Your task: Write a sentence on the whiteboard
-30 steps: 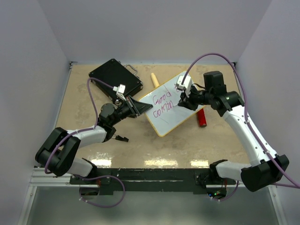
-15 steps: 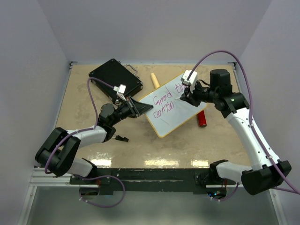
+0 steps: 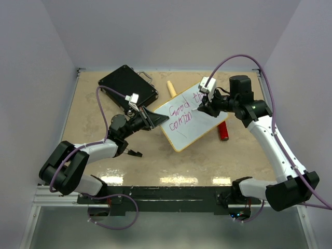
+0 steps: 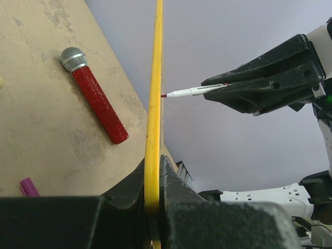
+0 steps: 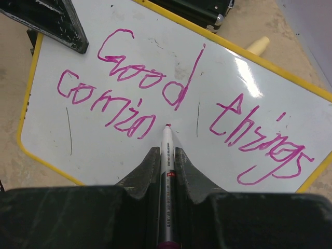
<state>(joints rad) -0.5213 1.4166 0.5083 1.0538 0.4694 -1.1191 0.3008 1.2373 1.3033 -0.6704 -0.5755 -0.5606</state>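
The whiteboard (image 3: 185, 133), white with a yellow frame, is held tilted above the table. My left gripper (image 3: 153, 119) is shut on its left edge; the left wrist view shows the yellow frame (image 4: 154, 104) edge-on between the jaws of that gripper (image 4: 153, 174). The sentence (image 5: 140, 78) in magenta reads "Good things" with "comin" below. My right gripper (image 5: 166, 153) is shut on a white marker (image 5: 167, 142). The marker's magenta tip rests at the board just right of "comin". The marker (image 4: 192, 92) also shows side-on in the left wrist view.
A black case (image 3: 128, 85) lies behind the left gripper. A cream handle (image 3: 171, 88) pokes out behind the board. A red microphone (image 3: 223, 130) lies by the board's right edge. A purple cap (image 4: 28, 187) sits on the table.
A second ago the right gripper with the marker stood slightly lower. It has come up slightly to the end of "comin". The left gripper and board stayed still.
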